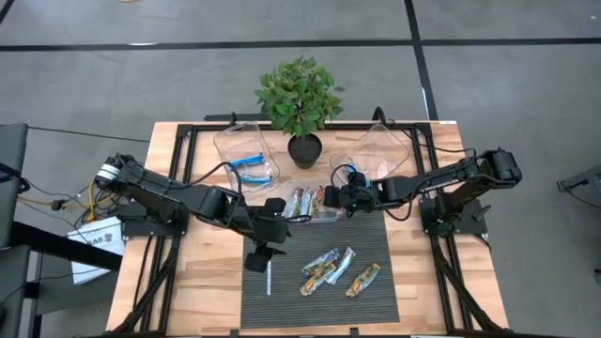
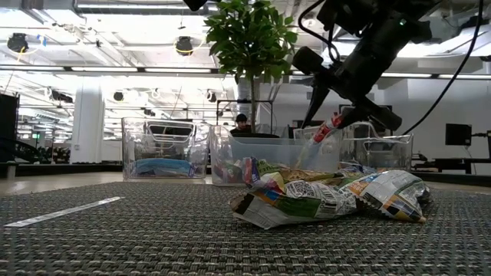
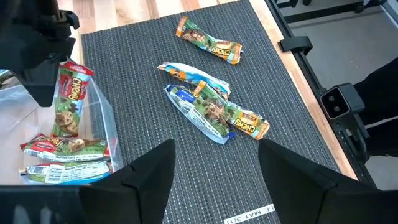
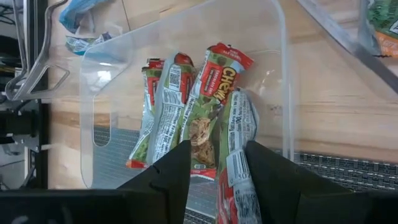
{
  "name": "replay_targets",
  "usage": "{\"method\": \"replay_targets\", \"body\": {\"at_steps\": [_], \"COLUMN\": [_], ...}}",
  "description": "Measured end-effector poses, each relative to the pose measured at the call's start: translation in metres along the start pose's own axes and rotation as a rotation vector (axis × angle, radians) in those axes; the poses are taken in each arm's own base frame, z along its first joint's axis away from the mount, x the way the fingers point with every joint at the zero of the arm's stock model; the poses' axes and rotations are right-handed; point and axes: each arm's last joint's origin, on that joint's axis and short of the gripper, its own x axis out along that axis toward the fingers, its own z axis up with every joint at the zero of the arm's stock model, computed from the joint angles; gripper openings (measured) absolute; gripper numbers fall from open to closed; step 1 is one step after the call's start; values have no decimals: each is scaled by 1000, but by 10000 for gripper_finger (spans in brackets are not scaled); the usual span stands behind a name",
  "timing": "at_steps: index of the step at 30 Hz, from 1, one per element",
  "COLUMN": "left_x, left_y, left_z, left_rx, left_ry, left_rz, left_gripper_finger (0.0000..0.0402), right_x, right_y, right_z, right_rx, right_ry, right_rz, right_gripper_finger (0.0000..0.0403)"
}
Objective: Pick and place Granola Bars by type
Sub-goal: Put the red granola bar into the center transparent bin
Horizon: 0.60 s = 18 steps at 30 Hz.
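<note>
My right gripper point(image 1: 331, 199) hangs over the middle clear tub point(image 1: 302, 214), shut on a red-and-green granola bar point(image 3: 67, 99). Several bars of the same kind lie in that tub point(image 4: 163, 106). Blue bars point(image 1: 250, 164) lie in the left tub. More multicoloured bars lie loose on the dark mat: a cluster point(image 1: 327, 268) and a single one point(image 1: 363, 279). My left gripper point(image 3: 214, 155) hovers open above the mat's left part, near the cluster, and touches nothing. My right gripper pinches the red-and-green bar by its upper end point(image 4: 204, 155) between its two fingers. The fingers slant down from the table's right side. The bar hangs nearly upright below them point(image 2: 326, 130), its lower end down inside the middle tub, over the bars lying there.
A potted plant point(image 1: 299, 103) stands between the tubs at the back. A third clear tub point(image 1: 380, 155) stands at the back right. A thin white stick point(image 1: 269, 279) lies on the mat's left edge. Black frame rails run along both sides of the table.
</note>
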Motion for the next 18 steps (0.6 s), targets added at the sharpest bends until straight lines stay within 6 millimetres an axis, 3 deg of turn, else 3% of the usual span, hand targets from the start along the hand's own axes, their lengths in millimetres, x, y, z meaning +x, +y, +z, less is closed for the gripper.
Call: {"method": "replay_targets", "body": {"at_steps": [18], "left_x": [0], "left_y": [0], "left_z": [0], "left_rx": [-61], "left_ry": [3], "left_rz": [12], "left_gripper_finger": [224], "right_x": [0], "right_y": [5], "right_z": [0], "right_rx": [-10], "right_ry": [-2], "right_rz": [45], "right_gripper_finger": [218]}}
